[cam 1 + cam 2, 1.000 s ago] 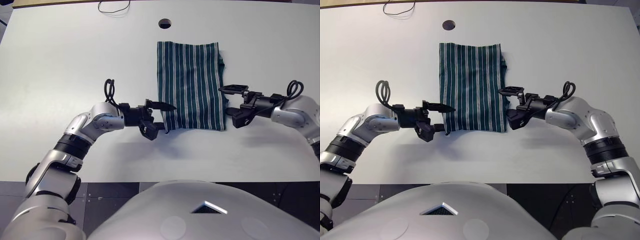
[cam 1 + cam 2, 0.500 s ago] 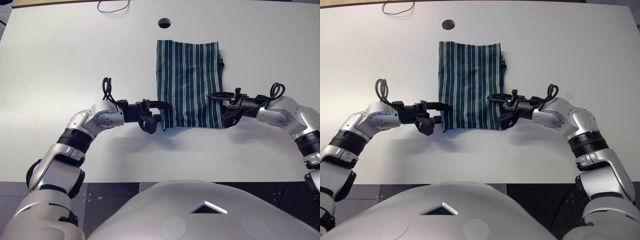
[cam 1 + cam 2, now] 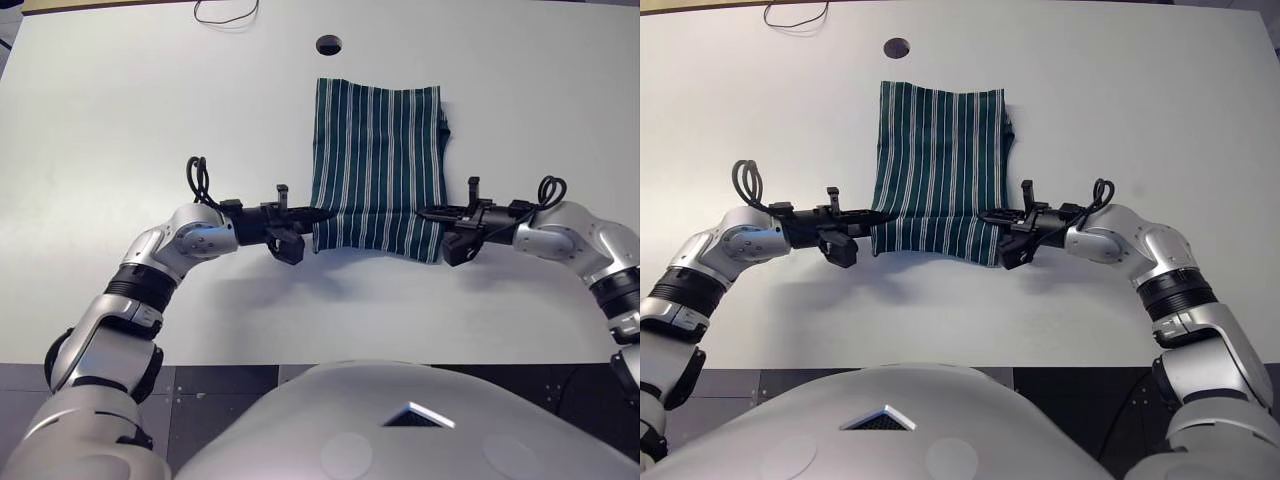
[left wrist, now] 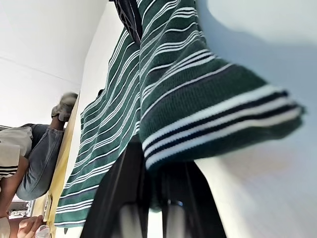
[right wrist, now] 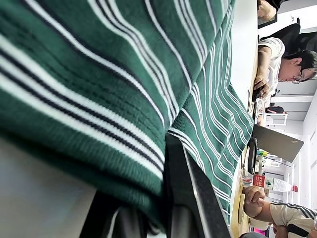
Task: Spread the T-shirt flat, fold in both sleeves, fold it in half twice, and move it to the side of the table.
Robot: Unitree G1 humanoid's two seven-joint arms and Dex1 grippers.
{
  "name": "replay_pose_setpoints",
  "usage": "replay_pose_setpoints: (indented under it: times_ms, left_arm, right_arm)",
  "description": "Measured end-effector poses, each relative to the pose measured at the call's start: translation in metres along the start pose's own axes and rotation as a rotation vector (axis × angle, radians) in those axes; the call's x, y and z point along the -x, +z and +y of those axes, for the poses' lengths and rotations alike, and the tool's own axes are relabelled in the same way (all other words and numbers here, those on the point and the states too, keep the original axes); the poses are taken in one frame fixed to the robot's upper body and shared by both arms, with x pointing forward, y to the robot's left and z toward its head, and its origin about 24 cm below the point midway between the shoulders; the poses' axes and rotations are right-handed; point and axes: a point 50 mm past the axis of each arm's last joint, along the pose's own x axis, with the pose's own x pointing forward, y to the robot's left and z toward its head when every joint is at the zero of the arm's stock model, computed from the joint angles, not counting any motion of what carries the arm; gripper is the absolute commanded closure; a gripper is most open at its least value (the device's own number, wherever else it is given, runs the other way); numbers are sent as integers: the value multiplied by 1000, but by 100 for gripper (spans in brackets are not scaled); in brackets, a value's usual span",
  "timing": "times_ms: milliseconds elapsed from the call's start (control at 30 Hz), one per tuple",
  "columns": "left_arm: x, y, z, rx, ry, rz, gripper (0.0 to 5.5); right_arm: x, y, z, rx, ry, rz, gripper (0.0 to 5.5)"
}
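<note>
Left eye view, nearest zone: both arms reach in from the sides and meet the near hem of the T-shirt (image 3: 378, 150). The left pincer (image 3: 308, 228) sits at the near-left corner, the right pincer (image 3: 437, 228) at the near-right corner. Each is clenched on the cloth, with one finger lying over the hem and the other under it. The hem between them runs roughly straight and appears raised slightly off the surface (image 3: 150, 100), with a shadow beneath it.

Left wrist view confirms the hold: the striped hem (image 4: 198, 99) drapes over a dark finger (image 4: 148, 198), and the fabric slopes away beyond it. Right wrist view shows the same – green cloth with white stripes (image 5: 99, 74) folded over the edge of a finger (image 5: 193, 198).

Middle zone: the garment is dark green with thin white stripes running near to far. It forms a tall rectangle with the sleeves turned in. It lies right of the surface's centre line. A small bulge of fabric protrudes along its right edge, toward the far end. The left edge is clean and straight.

Far zone: the garment's far edge rests flat on the surface. A round dark hole (image 3: 328, 45) in the surface sits just beyond the far-left corner – close to it, not touching. A thin dark cable (image 3: 225, 12) loops at the far edge of the surface, well apart from the garment.
</note>
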Motion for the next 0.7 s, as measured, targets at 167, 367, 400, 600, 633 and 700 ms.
replay_pose_setpoints:
  times_ms: [167,367,400,600,633,700]
  left_arm:
    - [4,12,-11,77,6,-58,540]
    - [-3,36,-21,182,123,-107,540]
    - [-6,38,-14,192,175,-109,540]
    - [-11,24,26,242,426,-38,540]
    - [-12,20,32,251,451,-23,540]
    - [-14,7,42,270,493,32,540]
  right_arm:
    - [10,7,-13,-90,-131,-45,529]
    - [22,24,-13,-189,-181,-78,529]
    - [23,23,-14,-191,-180,-69,529]
    - [17,15,-18,-245,-215,-19,529]
    - [14,10,-22,-259,-239,-4,529]
    - [11,-3,-36,-273,-301,35,529]
